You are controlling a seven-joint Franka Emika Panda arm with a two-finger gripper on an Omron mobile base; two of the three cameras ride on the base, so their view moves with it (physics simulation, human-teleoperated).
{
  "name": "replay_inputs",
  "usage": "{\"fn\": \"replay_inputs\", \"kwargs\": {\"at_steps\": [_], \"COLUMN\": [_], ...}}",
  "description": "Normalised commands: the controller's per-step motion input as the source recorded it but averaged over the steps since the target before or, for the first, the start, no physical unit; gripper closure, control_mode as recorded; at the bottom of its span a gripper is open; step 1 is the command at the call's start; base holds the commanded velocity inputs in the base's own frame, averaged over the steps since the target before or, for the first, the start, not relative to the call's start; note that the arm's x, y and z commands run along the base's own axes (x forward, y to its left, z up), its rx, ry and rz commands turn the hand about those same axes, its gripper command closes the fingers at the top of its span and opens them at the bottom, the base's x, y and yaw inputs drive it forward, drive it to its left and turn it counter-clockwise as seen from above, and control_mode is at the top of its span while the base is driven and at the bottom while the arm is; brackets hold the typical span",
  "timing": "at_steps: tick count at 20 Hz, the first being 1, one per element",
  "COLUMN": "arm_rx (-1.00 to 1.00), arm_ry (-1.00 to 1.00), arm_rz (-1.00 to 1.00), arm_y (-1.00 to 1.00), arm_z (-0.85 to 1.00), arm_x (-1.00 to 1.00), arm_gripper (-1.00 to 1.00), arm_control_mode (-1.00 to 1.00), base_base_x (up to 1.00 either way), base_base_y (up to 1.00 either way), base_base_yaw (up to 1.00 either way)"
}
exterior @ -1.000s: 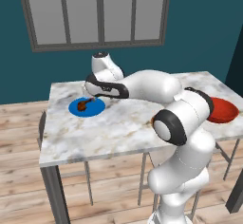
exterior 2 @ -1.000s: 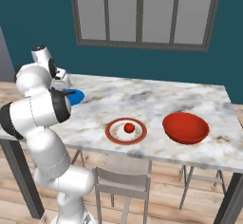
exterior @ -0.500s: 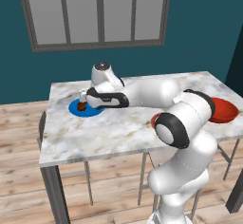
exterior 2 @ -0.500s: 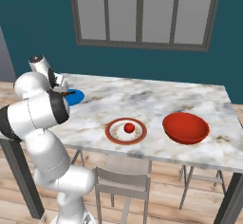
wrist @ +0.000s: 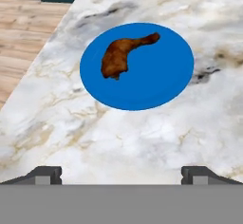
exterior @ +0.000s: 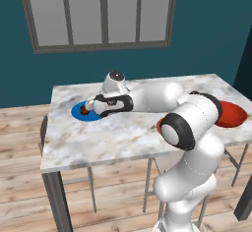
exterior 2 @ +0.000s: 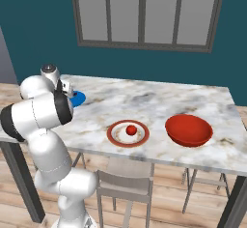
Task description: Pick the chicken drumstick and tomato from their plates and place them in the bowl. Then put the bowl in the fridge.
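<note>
The brown chicken drumstick (wrist: 121, 57) lies on the flat blue plate (wrist: 152, 83) at the table's left end, bone end pointing away from the meat. My gripper (wrist: 121, 175) is open, its fingertips (wrist: 45, 173) wide apart with nothing between them, low over the marble just short of the plate. From the base, the gripper (exterior: 92, 108) hovers at the blue plate (exterior: 78, 113) beside the drumstick (exterior: 84, 111). The red tomato (exterior 2: 130, 130) rests on the white red-rimmed plate (exterior 2: 116, 137). The red bowl (exterior 2: 188, 129) stands to its right, with nothing in it. The fridge is out of view.
The marble table (exterior: 123, 137) has its left edge close beyond the blue plate, with wooden floor below. A grey chair (exterior 2: 125, 183) is tucked under the near side. A window is set in the dark teal wall behind.
The hand has come down from above the table and swung toward the blue plate, ending low beside the drumstick. The jaws stayed open. Nothing on the table moved.
</note>
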Motion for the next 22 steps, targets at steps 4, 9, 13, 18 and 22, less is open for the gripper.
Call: {"fn": "replay_inputs", "kwargs": {"at_steps": [4,9,13,18,22], "arm_rx": [-0.04,-0.10,-0.10,-0.09,-0.05], "arm_ry": [0.15,0.12,0.00,-0.01,0.02], "arm_rz": [0.08,0.00,-0.05,-0.11,-0.16], "arm_y": [0.03,0.17,0.25,0.27,0.16], "arm_z": [0.09,0.04,-0.17,-0.14,0.00], "arm_x": [0.17,0.14,0.06,0.14,0.26], "arm_gripper": [-1.00,-1.00,-1.00,-1.00,-1.00], "arm_control_mode": [-1.00,-1.00,-1.00,-1.00,-1.00], "base_base_x": [0.00,0.00,0.00,0.00,0.00], "base_base_y": [0.00,0.00,0.00,0.00,0.00], "base_base_yaw": [0.00,0.00,0.00,0.00,0.00]}}
